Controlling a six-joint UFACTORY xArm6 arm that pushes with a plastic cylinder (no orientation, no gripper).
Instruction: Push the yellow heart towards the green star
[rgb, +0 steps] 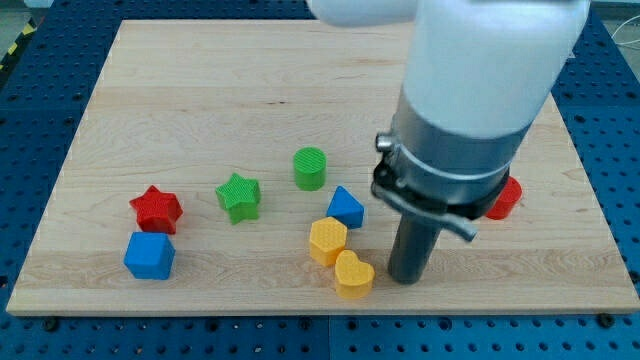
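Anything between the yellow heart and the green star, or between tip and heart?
Nothing between my tip and the yellow heart; the tip is just to its right. The yellow hexagon touches the heart's upper left, partly on the line to the green star.

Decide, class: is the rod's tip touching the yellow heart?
Apart. The camera view shows a thin strip of bare wood between my tip and the yellow heart, which lies to the tip's left.
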